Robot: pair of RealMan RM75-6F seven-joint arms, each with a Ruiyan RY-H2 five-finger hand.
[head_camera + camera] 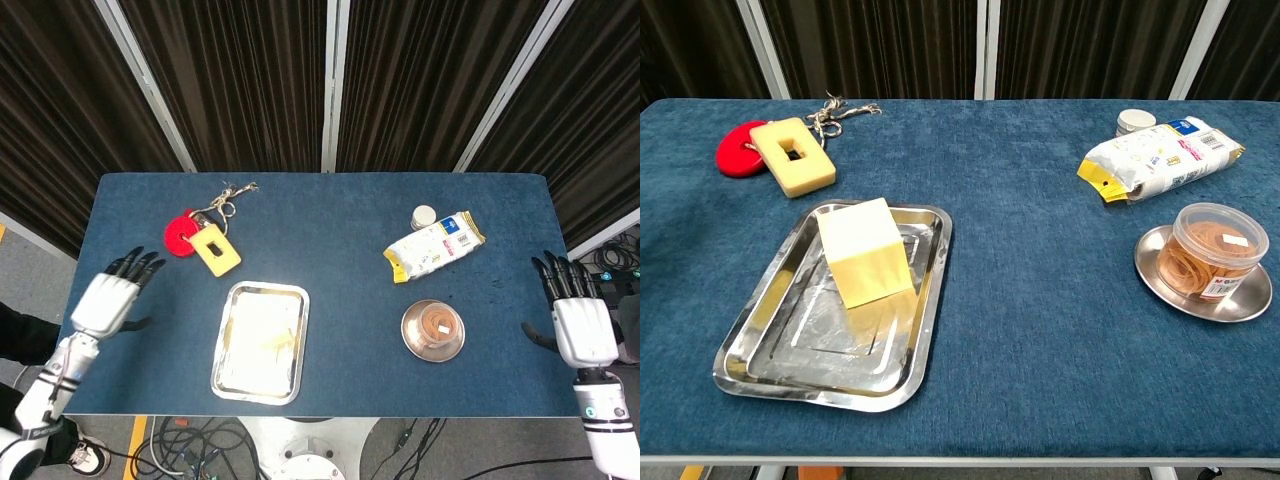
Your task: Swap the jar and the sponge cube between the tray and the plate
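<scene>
The yellow sponge cube (865, 250) sits tilted in the steel tray (930, 300) at the front left of the table; from above the cube (263, 325) looks pale against the tray (258, 288). The clear jar (1218, 250) of rubber bands stands on the small metal plate (1155, 262) at the right, also seen as jar (433, 327) on plate (408, 335). My left hand (115, 300) hovers open over the table's left edge, far from the tray. My right hand (575, 322) is open beyond the right edge. Neither hand shows in the chest view.
A snack bag (434, 245) and a small white container (424, 216) lie behind the plate. At the back left are a red disc (180, 233), a yellow slotted block (216, 250) and a tangle of twine (228, 195).
</scene>
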